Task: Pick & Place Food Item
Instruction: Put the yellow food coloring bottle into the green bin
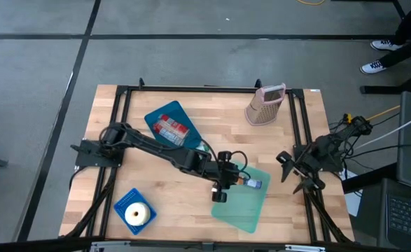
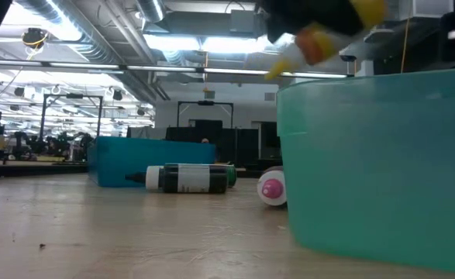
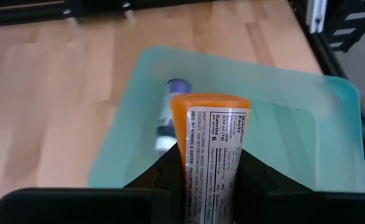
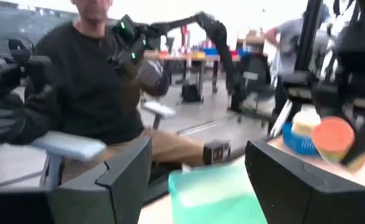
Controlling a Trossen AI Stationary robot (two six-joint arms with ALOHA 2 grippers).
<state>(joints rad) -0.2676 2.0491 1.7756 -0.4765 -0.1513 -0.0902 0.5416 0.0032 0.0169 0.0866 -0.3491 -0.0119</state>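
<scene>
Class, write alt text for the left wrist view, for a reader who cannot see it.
The left claw grips an orange tube with a nutrition label, held above a translucent teal bin on the wooden table. A smaller tube with a bluish cap lies inside the bin.

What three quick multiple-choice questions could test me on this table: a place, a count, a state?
1. Where is the left tool?
A. over the teal tray
B. over the blue basket
C. beside the pink grater

2. How many tubes already lie in the teal tray?
A. none
B. one
C. three

3. The left tool is:
A. open, empty
B. shut on the orange tube
C. out of view

Answers: 1 A, the high view shows it above the tray; 2 B, one blue-capped tube lies there; 3 B, its fingers clamp the tube.
</scene>
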